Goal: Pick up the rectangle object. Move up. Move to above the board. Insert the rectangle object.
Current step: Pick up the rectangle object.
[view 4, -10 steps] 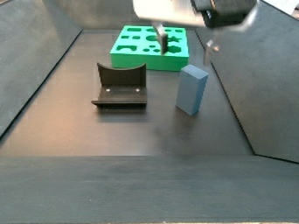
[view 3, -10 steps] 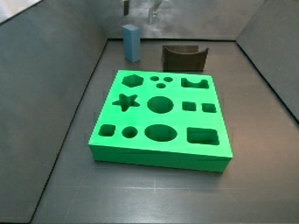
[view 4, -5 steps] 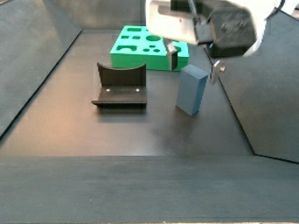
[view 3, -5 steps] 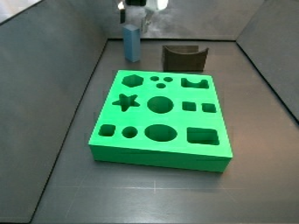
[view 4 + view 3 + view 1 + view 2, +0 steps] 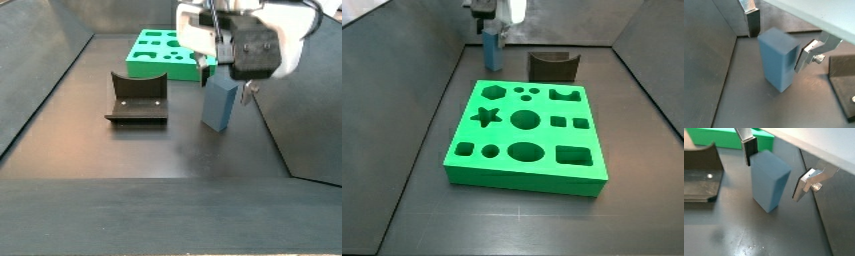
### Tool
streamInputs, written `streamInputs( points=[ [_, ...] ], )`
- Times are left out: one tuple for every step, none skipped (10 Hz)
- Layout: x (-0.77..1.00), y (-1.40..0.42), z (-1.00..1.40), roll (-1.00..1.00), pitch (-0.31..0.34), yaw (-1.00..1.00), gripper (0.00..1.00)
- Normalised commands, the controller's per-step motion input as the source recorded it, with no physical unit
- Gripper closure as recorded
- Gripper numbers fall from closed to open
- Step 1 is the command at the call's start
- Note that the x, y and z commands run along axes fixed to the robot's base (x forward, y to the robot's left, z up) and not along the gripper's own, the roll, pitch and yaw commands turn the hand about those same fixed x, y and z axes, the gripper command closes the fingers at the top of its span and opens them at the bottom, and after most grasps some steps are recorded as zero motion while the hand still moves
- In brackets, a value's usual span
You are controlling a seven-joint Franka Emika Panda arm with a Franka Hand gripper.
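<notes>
Rectangle object, a tall slim blue-grey block, stands upright on the dark floor at the far end of the enclosure from the nearer edge of the board, seen in a side view close to the left wall. Both wrist views show it between the two silver fingers of the gripper, with a gap on each side: one finger with its dark pad sits beyond one face, the other finger stands just off the opposite face. The jaws are spread wide and nothing is clamped.

In a side view the gripper hangs low around the upper part of the rectangle object, its white body above the block.

A bright green board with star, hexagon, round, oval and square cut-outs lies flat on the floor, apart from the block. In a side view the board lies behind the gripper.

A dark fixture, an L-shaped bracket on a base plate, stands on the floor beside the rectangle object, not touching it; a wrist view shows the fixture next to the block.
</notes>
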Motion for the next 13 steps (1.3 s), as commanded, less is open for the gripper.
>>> streamInputs(
  points=[
    [-0.12,0.00,-0.54,0.00,-0.083,-0.27,0.00],
    [0.00,0.00,-0.16,-0.02,-0.036,-0.13,0.00],
    [0.00,0.00,0.00,0.00,0.000,0.00,0.00],
    [0.00,0.00,0.00,0.00,0.000,0.00,1.00],
    [0.00,0.00,0.00,0.00,0.000,0.00,1.00],
    [0.00,0.00,0.00,0.00,0.000,0.00,1.00],
    [0.00,0.00,0.00,0.00,0.000,0.00,1.00],
    [0.00,0.00,0.00,0.00,0.000,0.00,1.00],
    [0.00,0.00,0.00,0.00,0.000,0.00,1.00],
    [0.00,0.00,0.00,0.00,0.000,0.00,1.00],
    [0.00,0.00,0.00,0.00,0.000,0.00,1.00],
    [0.00,0.00,0.00,0.00,0.000,0.00,1.00],
    [0.00,0.00,0.00,0.00,0.000,0.00,1.00]
  ],
)
